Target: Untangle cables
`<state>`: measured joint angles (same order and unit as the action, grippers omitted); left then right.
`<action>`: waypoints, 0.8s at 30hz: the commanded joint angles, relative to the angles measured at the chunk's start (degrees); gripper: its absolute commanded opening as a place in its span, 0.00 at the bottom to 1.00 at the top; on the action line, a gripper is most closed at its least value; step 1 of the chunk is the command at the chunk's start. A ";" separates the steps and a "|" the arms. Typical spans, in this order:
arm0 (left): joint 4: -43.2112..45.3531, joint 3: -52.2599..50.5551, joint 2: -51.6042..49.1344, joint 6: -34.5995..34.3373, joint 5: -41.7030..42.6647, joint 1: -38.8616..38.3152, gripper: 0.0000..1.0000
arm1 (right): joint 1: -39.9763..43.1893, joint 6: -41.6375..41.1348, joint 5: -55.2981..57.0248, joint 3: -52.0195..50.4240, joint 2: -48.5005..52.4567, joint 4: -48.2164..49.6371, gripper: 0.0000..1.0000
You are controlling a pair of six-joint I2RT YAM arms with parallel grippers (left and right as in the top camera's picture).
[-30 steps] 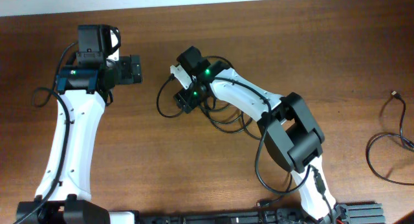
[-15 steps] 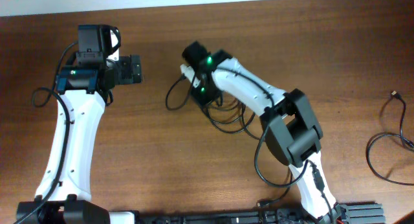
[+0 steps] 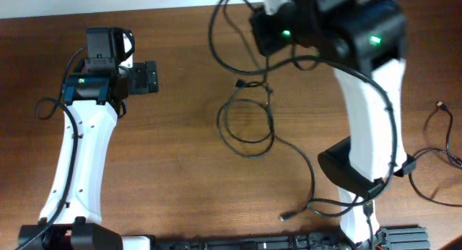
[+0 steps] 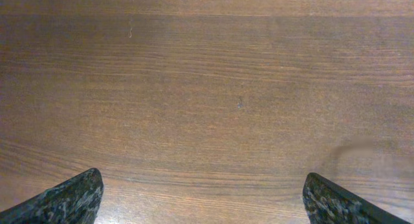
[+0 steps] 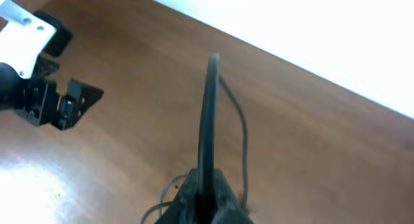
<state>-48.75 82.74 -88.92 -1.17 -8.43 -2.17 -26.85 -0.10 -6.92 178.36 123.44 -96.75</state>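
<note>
The cables [image 3: 247, 124] are thin black cords lying in loose loops at the table's middle. One strand climbs from them to my raised right arm [image 3: 317, 26]. A small plug end [image 3: 240, 82] hangs beside the loops, and another end [image 3: 284, 217] lies near the front. In the right wrist view my right gripper [image 5: 206, 193] is shut on a cable [image 5: 208, 114] that sticks straight out past its tips. My left gripper [image 3: 149, 78] hovers at the left, away from the cables. It is open over bare wood with nothing between its fingertips [image 4: 72, 199].
A separate black cord [image 3: 433, 160] lies at the table's far right edge. The right arm's white link [image 3: 372, 113] towers over the right half of the table. The table's back edge meets a white wall [image 5: 310, 30]. The left arm's base wiring [image 3: 50, 109] loops at the far left.
My right gripper closed on a cable in the tangle and rose high toward the back, pulling the compact coils out into long, stretched loops. The left arm has stayed still.
</note>
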 commanded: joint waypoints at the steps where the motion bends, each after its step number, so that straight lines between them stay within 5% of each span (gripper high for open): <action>1: 0.02 0.68 1.29 -0.59 -0.42 0.11 0.99 | 1.05 -2.27 -1.38 0.74 -0.72 -0.59 0.04; 14: 0.02 0.68 1.29 -0.59 -0.42 0.11 0.99 | 1.05 -2.34 6.12 -25.27 -0.72 -0.57 0.04; 24: 0.00 0.68 1.29 -0.59 -0.42 0.09 0.99 | 1.51 -2.29 9.46 -28.57 -0.72 -0.59 0.04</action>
<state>-48.69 82.74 -88.90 -1.17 -8.43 -2.17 -25.85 -1.76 -0.38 150.30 123.07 -96.99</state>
